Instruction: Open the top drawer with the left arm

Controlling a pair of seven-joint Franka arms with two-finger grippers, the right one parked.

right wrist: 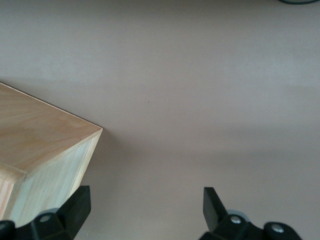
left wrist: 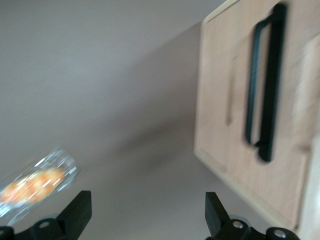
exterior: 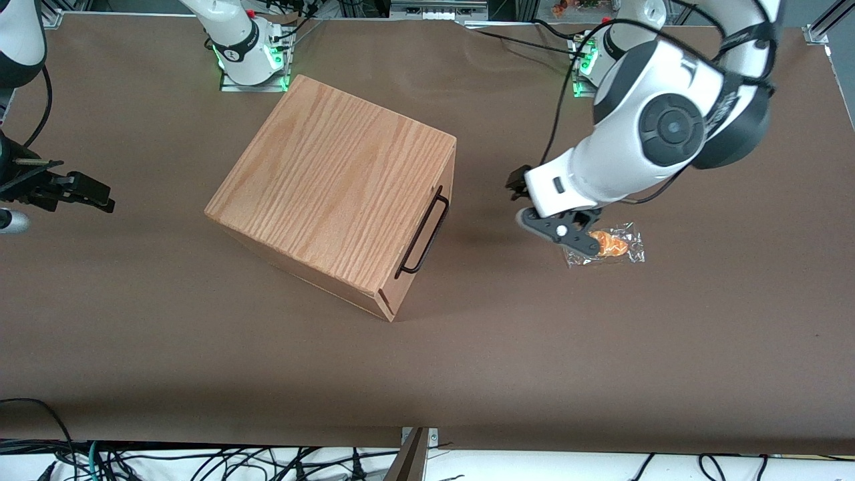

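Observation:
The oak-grain box (exterior: pixel 334 187) stands in the middle of the table. Its top drawer's pale front panel (exterior: pixel 449 167) faces the working arm's end and sits flush with the casing. The panel carries a long thin black wire handle (exterior: pixel 423 234). My left arm's gripper (exterior: pixel 549 217) hovers over the table in front of that panel, apart from the handle. It is open and empty. In the left wrist view the open gripper (left wrist: pixel 147 215) frames bare table, with the drawer front (left wrist: pixel 225 100) and its handle (left wrist: pixel 265 85) ahead.
A clear bag with an orange snack (exterior: pixel 608 245) lies on the brown table (exterior: pixel 467 374) right beside the gripper, toward the working arm's end. It also shows in the left wrist view (left wrist: pixel 35 185). Arm bases stand along the table's edge farthest from the front camera.

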